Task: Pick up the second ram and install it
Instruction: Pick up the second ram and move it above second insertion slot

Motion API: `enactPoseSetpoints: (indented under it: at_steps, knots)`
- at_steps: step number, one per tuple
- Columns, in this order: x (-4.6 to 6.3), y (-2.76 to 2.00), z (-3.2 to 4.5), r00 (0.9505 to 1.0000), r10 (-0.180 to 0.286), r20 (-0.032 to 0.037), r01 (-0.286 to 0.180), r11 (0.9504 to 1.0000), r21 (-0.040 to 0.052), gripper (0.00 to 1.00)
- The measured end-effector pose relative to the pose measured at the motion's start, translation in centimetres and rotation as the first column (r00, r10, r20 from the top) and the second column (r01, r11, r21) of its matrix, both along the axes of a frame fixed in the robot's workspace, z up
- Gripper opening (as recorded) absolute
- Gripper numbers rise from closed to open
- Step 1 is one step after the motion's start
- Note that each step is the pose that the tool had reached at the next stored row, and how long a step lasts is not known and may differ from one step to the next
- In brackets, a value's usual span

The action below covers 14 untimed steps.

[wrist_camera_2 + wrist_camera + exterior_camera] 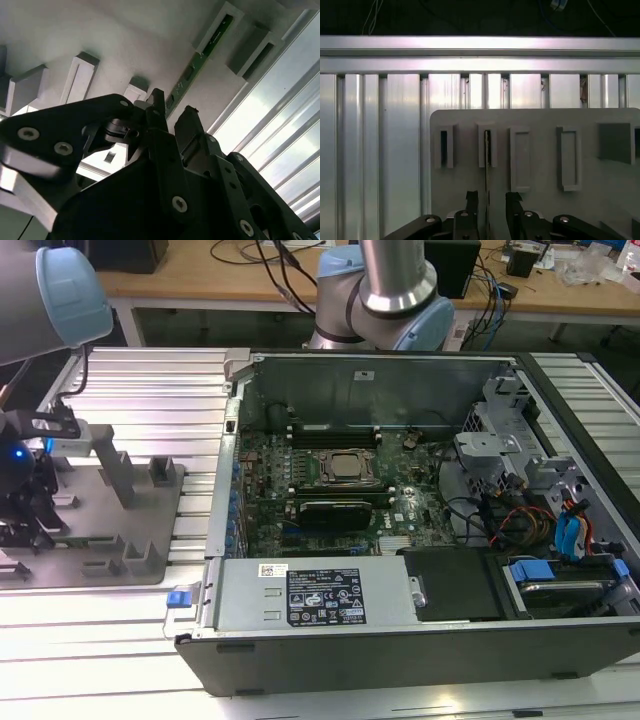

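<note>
A ribbed aluminium bench (130, 380) carries an open computer case (400, 640) and, on the exterior view's left of it, a grey holder plate (100, 550). The second ram (486, 165) stands on edge on that plate, with its far end seated in a slotted holder block (481, 145). In the second wrist view it shows as a narrow green strip running across the plate.

The gripper (492, 199) hangs over the plate with its fingers (472, 202) spread. The near end of the stick lies in the gap between them, closer to one finger, and nothing is pinched yet.

The stick looks light, thin and stiff, and probably brittle if twisted. Its smooth flat faces could slip, so the sound hold is square across both faces along the upper edge, clear of the contact edge resting toward the plate.
</note>
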<state>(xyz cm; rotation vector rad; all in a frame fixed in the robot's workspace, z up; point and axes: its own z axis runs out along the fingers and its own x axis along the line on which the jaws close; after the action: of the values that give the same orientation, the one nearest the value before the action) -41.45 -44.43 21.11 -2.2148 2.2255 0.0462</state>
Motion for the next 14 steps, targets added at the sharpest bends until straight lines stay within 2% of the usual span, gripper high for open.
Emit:
enactPoseSetpoints:
  at_steps: [3,11,12,13,14]
  knots:
    - [-0.08,0.0,-0.61,1.0,0.003,0.0,-0.003,1.0,-0.0007,0.34]
    - [-0.08,0.0,-0.37,1.0,0.003,0.0001,-0.003,1.0,-0.0008,0.34]
    - [-0.08,0.0,-0.37,1.0,0.003,0.0001,-0.003,1.0,-0.0008,0.33]
    - [-0.08,0.0,-0.37,1.0,0.003,0.0001,-0.003,1.0,-0.0008,0.25]
    - [-0.08,0.0,-0.36,1.0,0.003,0.0001,-0.003,1.0,-0.0008,0.25]
